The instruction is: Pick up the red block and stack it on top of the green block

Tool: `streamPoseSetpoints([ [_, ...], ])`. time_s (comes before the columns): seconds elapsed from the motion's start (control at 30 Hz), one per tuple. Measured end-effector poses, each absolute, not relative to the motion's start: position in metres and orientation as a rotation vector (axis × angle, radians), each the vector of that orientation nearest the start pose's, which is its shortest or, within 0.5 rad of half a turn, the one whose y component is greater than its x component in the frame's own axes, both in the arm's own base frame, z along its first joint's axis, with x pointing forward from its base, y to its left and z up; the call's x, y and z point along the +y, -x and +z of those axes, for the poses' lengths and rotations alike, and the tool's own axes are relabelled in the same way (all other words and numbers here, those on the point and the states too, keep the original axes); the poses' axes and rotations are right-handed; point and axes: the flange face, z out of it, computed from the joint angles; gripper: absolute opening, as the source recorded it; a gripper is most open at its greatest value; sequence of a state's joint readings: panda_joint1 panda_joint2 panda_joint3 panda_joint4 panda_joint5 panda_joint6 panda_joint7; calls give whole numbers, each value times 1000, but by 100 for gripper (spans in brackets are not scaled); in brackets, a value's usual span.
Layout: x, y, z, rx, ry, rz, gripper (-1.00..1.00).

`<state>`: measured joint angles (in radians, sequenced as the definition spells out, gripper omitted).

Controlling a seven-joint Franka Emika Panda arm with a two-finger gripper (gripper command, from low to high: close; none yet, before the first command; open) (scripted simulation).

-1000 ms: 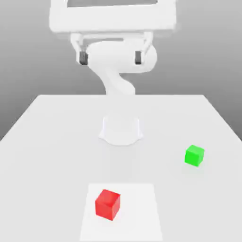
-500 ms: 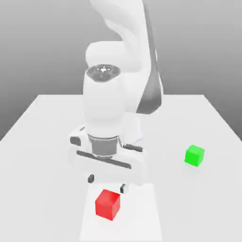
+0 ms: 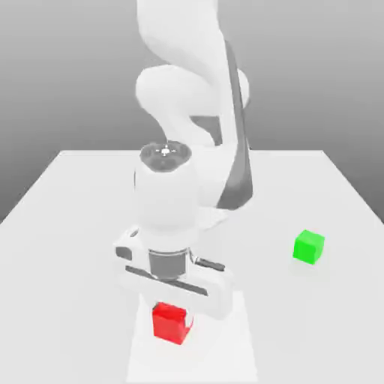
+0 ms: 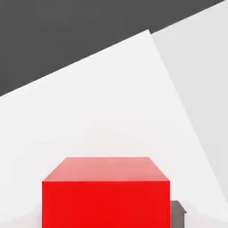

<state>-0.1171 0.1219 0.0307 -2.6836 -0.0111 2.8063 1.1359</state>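
Turned slightly since the earlier frame, at the lower left of centre in the exterior view: glossy bright-red cube (image 3: 169, 325), pinched by opposite sides between the fingers of the white two-finger gripper (image 3: 172, 316), above a pale square (image 3: 225, 349). Next, likely to be lifted clear and carried up and toward the exterior view's right, to the small bright-green plain-faced cube (image 3: 308, 247), well apart at right of frame.
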Motion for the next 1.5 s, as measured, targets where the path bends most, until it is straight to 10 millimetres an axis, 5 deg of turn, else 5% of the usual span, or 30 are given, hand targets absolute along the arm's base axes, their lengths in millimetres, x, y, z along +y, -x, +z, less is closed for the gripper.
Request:
streamPoseSetpoints([
  [0.03,-29,-410,204,1777,2588,0,-100],
  [0.13,47,-398,222,1609,2671,16,-100],
  [0.3,143,-349,241,1415,2757,42,-100],
  [0.47,217,-275,250,1198,2865,48,-100],
  [0.6,254,-207,250,1024,2953,27,-100],
  [0.7,264,-174,243,943,3000,-7,-100],
  [1.07,265,-169,185,928,3009,-21,-100],
  [1.1,264,-169,181,932,3003,-12,100],
  [1.33,265,-168,181,925,3006,-11,100],
  [1.5,264,-173,205,938,3020,-48,100],
])
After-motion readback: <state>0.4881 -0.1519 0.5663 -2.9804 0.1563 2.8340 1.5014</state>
